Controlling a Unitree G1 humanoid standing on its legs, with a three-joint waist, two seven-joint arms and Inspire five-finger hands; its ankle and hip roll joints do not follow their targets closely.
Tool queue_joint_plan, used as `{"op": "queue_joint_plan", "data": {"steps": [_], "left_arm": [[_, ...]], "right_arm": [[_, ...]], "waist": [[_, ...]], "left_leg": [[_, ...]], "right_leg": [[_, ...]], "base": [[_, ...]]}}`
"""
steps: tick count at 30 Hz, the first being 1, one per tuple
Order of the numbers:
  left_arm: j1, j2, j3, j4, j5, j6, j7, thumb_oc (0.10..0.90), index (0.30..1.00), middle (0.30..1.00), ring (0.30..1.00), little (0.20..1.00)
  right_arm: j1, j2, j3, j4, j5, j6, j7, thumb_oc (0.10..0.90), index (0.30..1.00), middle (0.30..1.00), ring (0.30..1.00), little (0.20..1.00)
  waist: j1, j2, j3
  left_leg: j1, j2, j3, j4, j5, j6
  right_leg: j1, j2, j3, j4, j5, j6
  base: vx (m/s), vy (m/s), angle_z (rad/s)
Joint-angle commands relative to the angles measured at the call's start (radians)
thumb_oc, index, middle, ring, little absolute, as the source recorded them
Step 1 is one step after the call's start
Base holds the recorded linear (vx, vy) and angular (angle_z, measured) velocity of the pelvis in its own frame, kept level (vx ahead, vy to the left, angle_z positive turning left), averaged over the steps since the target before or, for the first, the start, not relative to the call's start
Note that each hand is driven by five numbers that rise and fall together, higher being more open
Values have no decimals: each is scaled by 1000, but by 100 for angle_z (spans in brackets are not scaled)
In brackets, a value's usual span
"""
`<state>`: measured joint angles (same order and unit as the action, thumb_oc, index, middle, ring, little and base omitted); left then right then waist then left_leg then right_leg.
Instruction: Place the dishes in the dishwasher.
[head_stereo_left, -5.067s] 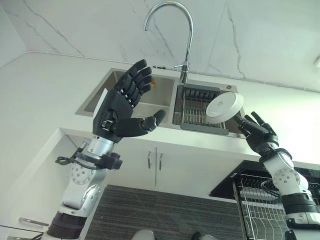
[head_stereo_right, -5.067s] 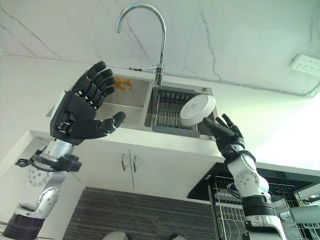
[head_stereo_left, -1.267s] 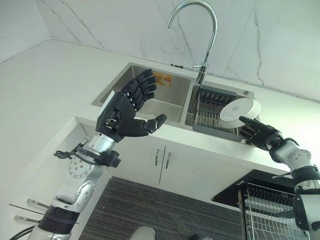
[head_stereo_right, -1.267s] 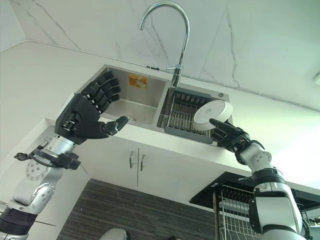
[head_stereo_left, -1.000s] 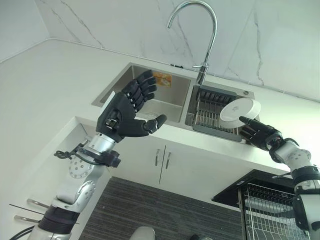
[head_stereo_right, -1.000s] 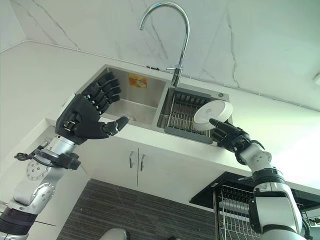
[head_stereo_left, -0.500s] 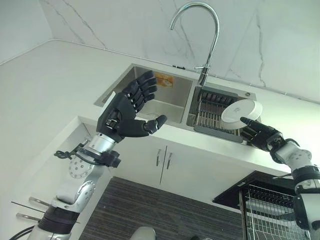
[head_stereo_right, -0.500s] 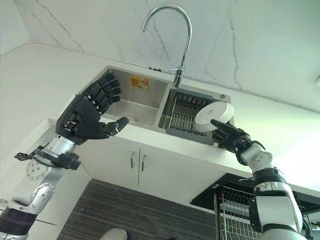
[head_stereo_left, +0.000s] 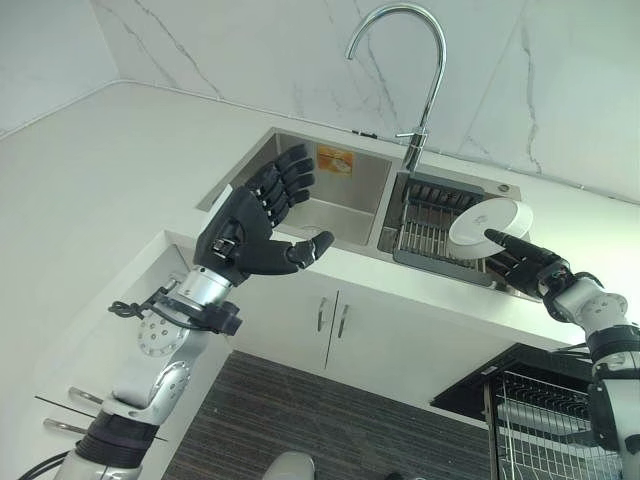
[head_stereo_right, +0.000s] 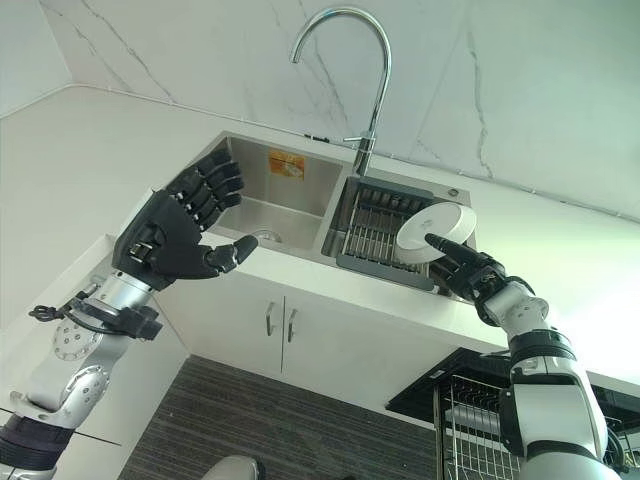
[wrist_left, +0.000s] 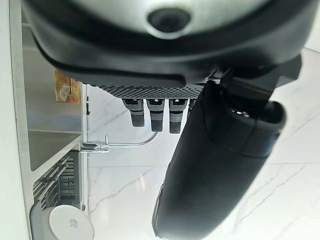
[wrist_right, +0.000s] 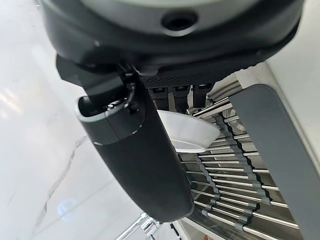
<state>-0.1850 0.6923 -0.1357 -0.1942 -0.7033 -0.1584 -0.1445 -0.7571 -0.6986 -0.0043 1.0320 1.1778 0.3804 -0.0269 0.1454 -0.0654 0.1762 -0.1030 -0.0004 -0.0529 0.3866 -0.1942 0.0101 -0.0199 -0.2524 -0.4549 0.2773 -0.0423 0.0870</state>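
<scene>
My right hand (head_stereo_left: 524, 264) is open around a white bowl (head_stereo_left: 489, 222), the thumb across its face and the fingers behind it (wrist_right: 187, 131). The bowl is tilted on edge in the right end of the dark drying rack (head_stereo_left: 428, 222) that sits in the right sink basin. My left hand (head_stereo_left: 247, 224) is open and raised in front of the left basin (head_stereo_left: 330, 195), holding nothing. The dishwasher's pulled-out wire rack (head_stereo_left: 545, 425) shows at the lower right, below the counter.
A tall chrome faucet (head_stereo_left: 405, 45) arches over the divide between the basins. The white counter (head_stereo_left: 120, 170) runs to the left and behind. Two cupboard doors with handles (head_stereo_left: 331, 314) sit under the sink. Dark striped floor (head_stereo_left: 330, 430) lies below.
The whole view has shifted a little, so the camera moved. The right hand is still open around the bowl in the drying rack. The left hand stays raised and open.
</scene>
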Motion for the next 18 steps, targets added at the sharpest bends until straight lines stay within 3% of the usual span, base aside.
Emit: {"op": "queue_joint_plan", "data": {"steps": [1, 18], "left_arm": [[-88, 15, -6, -88, -49, -84, -13, 800, 900, 900, 900, 900], [-79, 9, -12, -89, -51, -86, -14, 800, 900, 900, 900, 900]], "right_arm": [[-158, -79, 38, 1, 9, -85, 37, 800, 900, 900, 900, 900], [-203, -78, 56, 11, -11, -132, 22, 800, 900, 900, 900, 900]], "waist": [[21, 18, -79], [36, 25, -80]], "left_leg": [[154, 116, 67, -87, -97, -82], [134, 120, 59, -87, -80, -93]], "right_leg": [[-54, -14, 50, 23, -50, 77], [-34, -7, 44, 23, -73, 66]], "base": [[-9, 6, 5], [-4, 1, 2]]}}
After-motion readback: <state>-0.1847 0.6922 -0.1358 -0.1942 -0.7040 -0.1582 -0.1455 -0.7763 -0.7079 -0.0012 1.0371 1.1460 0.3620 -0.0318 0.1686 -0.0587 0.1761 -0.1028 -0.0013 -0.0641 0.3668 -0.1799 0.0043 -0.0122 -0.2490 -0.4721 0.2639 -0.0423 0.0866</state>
